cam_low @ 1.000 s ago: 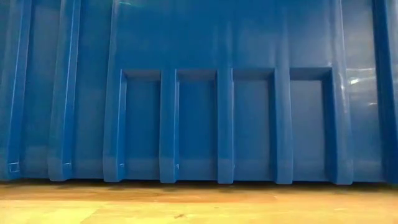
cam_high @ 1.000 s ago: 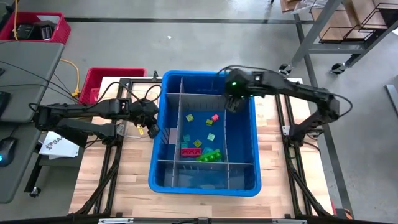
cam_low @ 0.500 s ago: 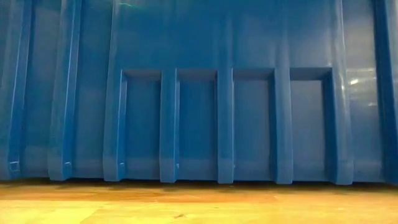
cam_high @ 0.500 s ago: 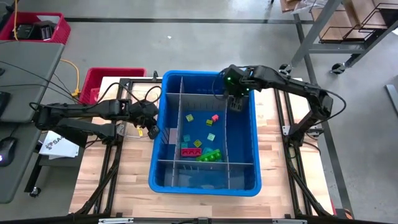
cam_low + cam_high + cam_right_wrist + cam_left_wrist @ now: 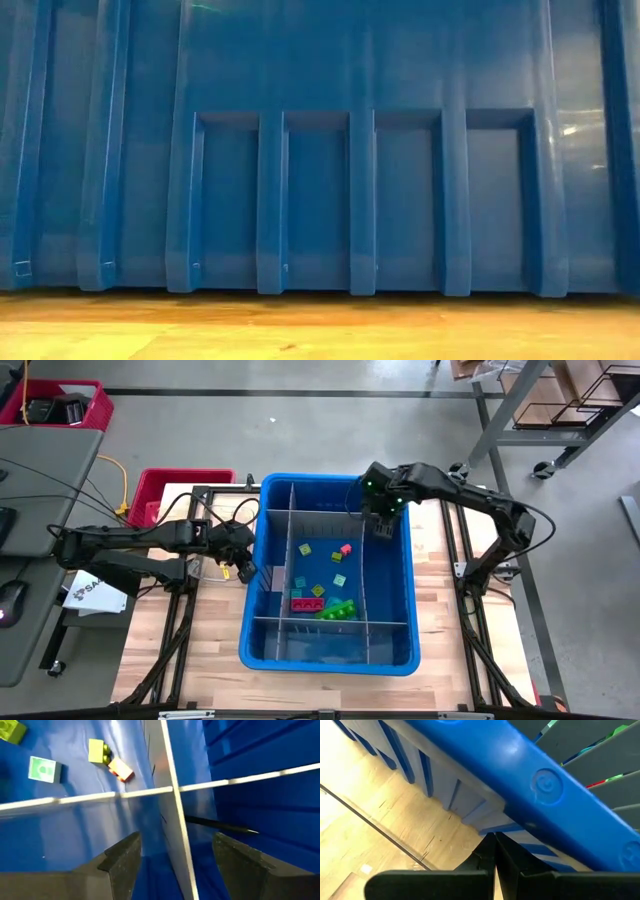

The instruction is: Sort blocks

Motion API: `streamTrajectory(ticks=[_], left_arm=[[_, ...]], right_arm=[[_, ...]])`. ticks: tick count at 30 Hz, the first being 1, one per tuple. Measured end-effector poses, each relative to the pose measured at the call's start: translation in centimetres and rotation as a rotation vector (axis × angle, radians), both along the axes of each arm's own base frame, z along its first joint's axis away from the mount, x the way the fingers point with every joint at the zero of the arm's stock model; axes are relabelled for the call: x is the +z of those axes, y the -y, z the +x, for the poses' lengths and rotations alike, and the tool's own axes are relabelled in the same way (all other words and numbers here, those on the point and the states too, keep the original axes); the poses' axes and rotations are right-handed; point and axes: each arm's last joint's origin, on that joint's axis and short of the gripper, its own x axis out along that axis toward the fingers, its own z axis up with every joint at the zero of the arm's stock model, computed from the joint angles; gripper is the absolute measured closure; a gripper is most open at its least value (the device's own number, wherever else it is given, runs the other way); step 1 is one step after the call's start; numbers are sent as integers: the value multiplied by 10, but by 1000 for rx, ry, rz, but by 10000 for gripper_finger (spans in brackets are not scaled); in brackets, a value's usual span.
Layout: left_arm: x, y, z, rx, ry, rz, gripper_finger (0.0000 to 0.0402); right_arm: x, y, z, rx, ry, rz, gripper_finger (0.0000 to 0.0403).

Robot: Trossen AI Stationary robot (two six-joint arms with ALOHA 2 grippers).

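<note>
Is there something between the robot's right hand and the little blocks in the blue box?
Yes. The open right hand hangs over the blue plastic bin's far right corner, straddling a thin grey divider panel. The small coloured toy blocks lie in the middle compartment, past a second grey divider.

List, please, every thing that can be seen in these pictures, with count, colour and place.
blocks: about ten, mixed colours, bin's middle compartment.
blue bin: one, table centre.
divider panels: several, grey, inside the bin.
table: one, light wood.
red crates: two, beyond the table's left side.
left gripper: one, dark, jaws shut, outside the bin's left wall.
right gripper: one, dark, jaws open, empty, over the bin's far right corner.
</note>
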Motion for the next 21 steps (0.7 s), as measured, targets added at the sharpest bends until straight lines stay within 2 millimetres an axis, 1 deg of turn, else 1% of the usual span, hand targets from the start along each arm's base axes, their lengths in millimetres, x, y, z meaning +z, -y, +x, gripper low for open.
streamTrajectory(ticks=[4,6,8,10,12,13,14,17,21], left_arm=[[0,0,0,1,0,2,401],[0,0,0,1,0,2,401],[0,0,0,1,0,2,401],[0,0,0,1,0,2,401],[0,0,0,1,0,2,401],[0,0,0,1,1,2,401],[0,0,0,1,2,2,401],[0,0,0,2,-1,3,401],[0,0,-1,-5,-12,22,401]], right_arm=[[-21,3,6,-51,-40,-23,171],[-29,5,9,-96,-53,-9,186],[-36,7,12,-125,-62,3,216],[-39,5,15,-139,-68,7,268],[-39,2,16,-145,-74,4,344],[-39,1,15,-136,-77,24,371],[-38,-1,13,-134,-86,44,383],[-31,-8,8,-162,-119,75,394],[-4,-14,4,-167,-68,65,399]])
